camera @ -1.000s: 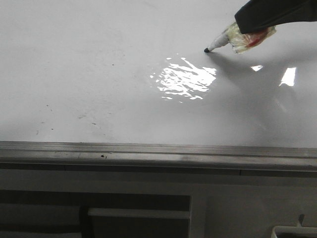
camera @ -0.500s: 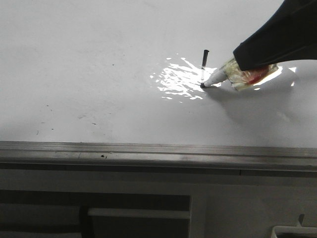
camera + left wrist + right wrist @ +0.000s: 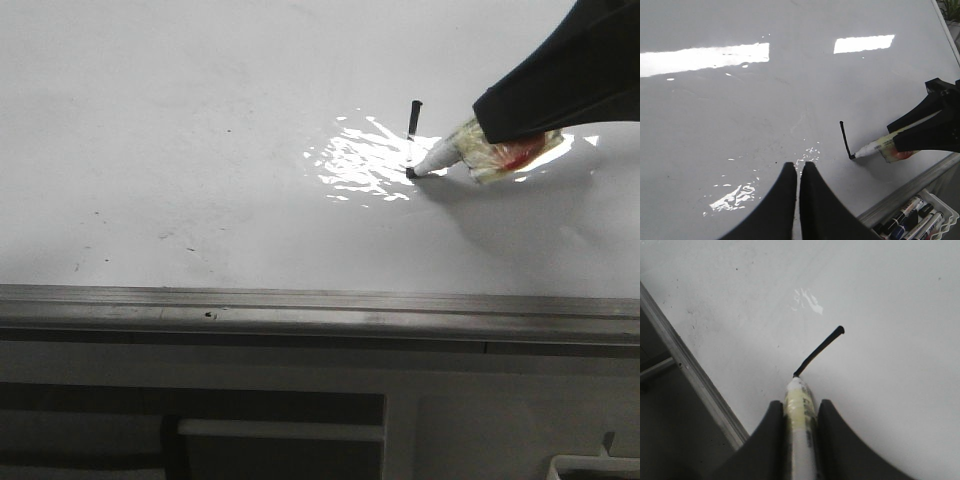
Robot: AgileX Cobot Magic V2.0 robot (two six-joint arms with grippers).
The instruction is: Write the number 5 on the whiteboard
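One short black stroke is all I have of the number 5 (image 3: 412,135) so far: a single upright line on the whiteboard (image 3: 200,120), just at the 3 o'clock edge of the bright glare patch (image 3: 370,160) in the front view. My right jaws (image 3: 800,412) are clenched on a white marker (image 3: 801,425), its barrel wrapped in yellowish tape, and the black tip touches the board at the near end of that stroke. In the front view the marker (image 3: 470,150) slants in from about 2 o'clock, with my dark right arm above it and its shadow spreading over the board toward 4 o'clock.

My left jaws (image 3: 798,170) hover over the board with the two black fingers pressed together and nothing between them. From that wrist the stroke (image 3: 845,140) and the marker tip lie well apart from them.

A few tiny dark specks (image 3: 165,237) dot the board toward 8 o'clock of the stroke. The grey aluminium frame (image 3: 300,305) runs along the near edge of the board. Past the frame, the left wrist view shows a tray of spare markers (image 3: 915,220) with dark and blue caps
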